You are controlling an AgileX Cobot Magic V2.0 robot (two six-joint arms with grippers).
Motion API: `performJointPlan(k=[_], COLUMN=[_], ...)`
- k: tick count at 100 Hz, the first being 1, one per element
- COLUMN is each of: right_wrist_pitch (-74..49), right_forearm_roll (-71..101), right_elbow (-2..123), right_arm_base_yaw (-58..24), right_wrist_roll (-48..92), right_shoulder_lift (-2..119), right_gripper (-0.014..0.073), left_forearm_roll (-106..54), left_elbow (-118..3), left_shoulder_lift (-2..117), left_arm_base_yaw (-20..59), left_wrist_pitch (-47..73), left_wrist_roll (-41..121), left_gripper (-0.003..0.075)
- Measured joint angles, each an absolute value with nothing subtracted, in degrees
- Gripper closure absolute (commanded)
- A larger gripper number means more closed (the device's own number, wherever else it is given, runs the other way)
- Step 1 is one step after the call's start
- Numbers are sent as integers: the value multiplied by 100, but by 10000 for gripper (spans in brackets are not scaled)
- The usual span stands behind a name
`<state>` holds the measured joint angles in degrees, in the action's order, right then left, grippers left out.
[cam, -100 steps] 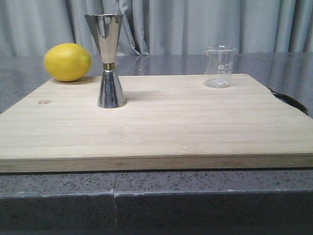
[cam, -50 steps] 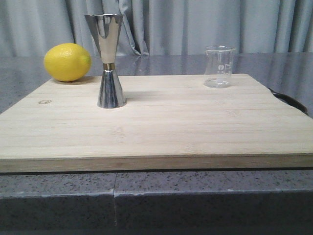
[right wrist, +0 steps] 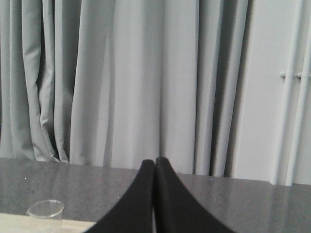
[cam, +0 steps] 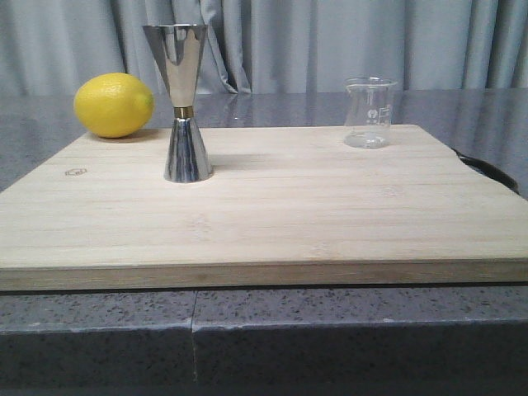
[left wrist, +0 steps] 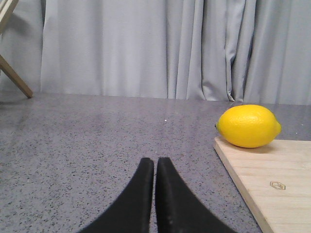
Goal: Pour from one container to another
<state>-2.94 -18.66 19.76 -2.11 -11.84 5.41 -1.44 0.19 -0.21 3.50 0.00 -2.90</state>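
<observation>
**Tall jigger, light beaker, both claws closed**

The jigger (cam: 183, 103) stands upright on the board (cam: 272, 214), toward its left side, and the beaker (cam: 369, 112) stands upright at the far right, close to the board's back edge. They sit well apart with bare wood between them. Whether either holds liquid, I cannot tell: the jigger's mouth is above the camera line and the beaker looks clear. That fits a pour still to come or one already made with both vessels set back down, so no call on the stage.

The left gripper (left wrist: 154, 167) has its fingers pressed together, holding nothing, low over the counter (left wrist: 97, 141) off the board's left edge. The right gripper (right wrist: 155, 167) is likewise pinched closed and empty, with the beaker's rim seen below and to one side of it.

Now the risks. The jigger is tall on a narrow foot with a wide cup up top; a sideways nudge from a closed claw would likely topple it. The beaker is small and light, and a push could slide it off the back edge just behind it. The lemon (cam: 114, 105) sits at the board's far left corner, near the jigger, crowding any approach from that side.

Open room: the broad front and middle of the board. A dark object (cam: 488, 172) lies just off the right edge.
</observation>
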Motion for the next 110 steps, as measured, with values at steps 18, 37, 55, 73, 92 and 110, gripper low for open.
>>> performJointPlan(k=[18, 37, 55, 73, 92, 110], right_wrist_pitch=[-366, -401, -376, -190, -178, -178], right_forearm_roll=[-1221, -925, -770, -676, -625, -612], right_elbow=[1313, 455, -60, -97, -97, -97], right_arm_base_yaw=[-250, -250, -250, -250, -250, -250], right_wrist_roll=[-570, -498, -487, -487, -487, -477], right_shoulder_lift=[2, -51, -51, -51, -51, -51], right_gripper=[666, 666, 666, 666, 666, 666], left_forearm_roll=[-144, -144, -144, -144, -144, -144], left_elbow=[19, 19, 19, 19, 19, 19], left_shoulder_lift=[-21, -21, -21, -21, -21, -21], left_arm_base_yaw=[350, 350, 350, 350, 350, 350], left_wrist_pitch=[0, 0, 0, 0, 0, 0], left_wrist_roll=[-290, -290, -290, -290, -290, -290], left_gripper=[739, 739, 739, 739, 739, 739])
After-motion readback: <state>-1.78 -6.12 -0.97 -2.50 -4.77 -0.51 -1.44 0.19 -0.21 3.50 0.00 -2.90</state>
